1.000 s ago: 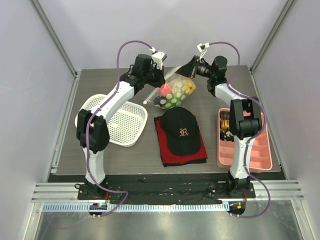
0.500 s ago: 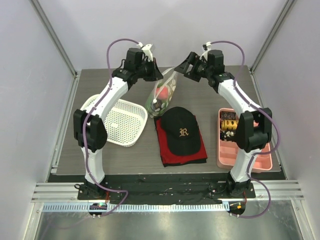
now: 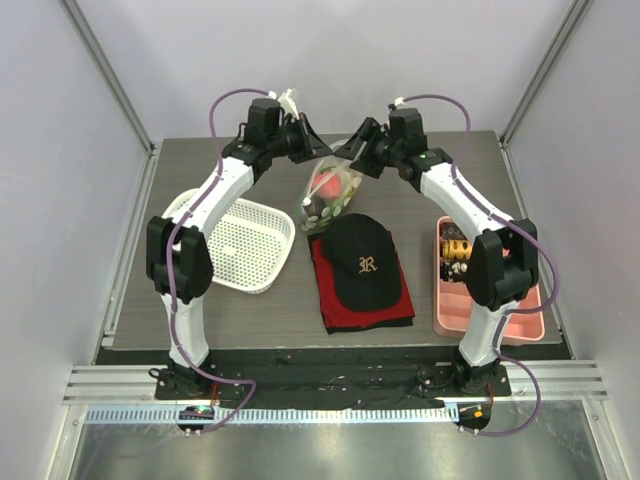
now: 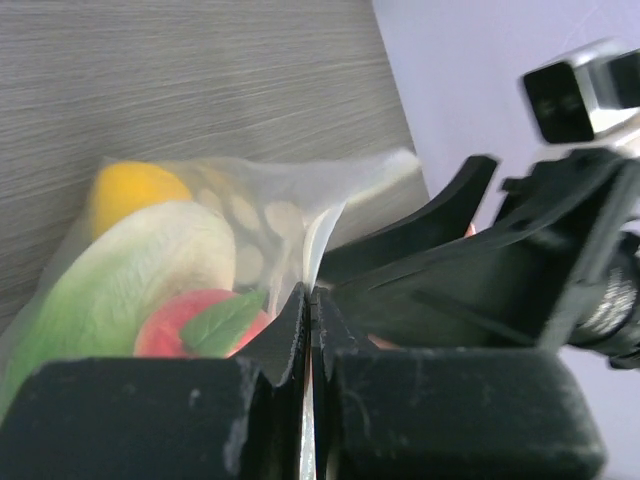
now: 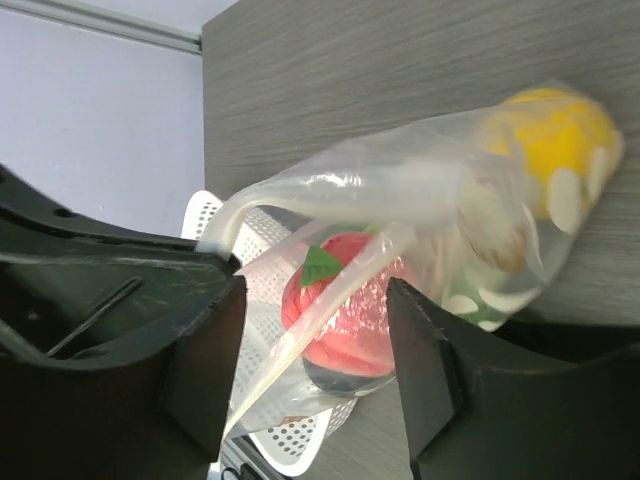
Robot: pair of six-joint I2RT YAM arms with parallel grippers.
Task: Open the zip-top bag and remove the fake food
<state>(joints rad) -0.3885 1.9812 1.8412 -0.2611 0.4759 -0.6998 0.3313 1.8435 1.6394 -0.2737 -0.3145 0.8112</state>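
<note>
Aloft; left gripper (image 4: 308,296) tight on zip-top bag (image 3: 333,188)

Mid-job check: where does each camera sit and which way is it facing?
Top external: above, behind the bases, looking down at the table; both arms, left hand and right hand at the zip-top bag.
Left wrist: along its shut fingers pinching the bag; right hand beyond.
Right wrist: between its open fingers toward the bag.
Shared: both wrist views show the peach.
</note>
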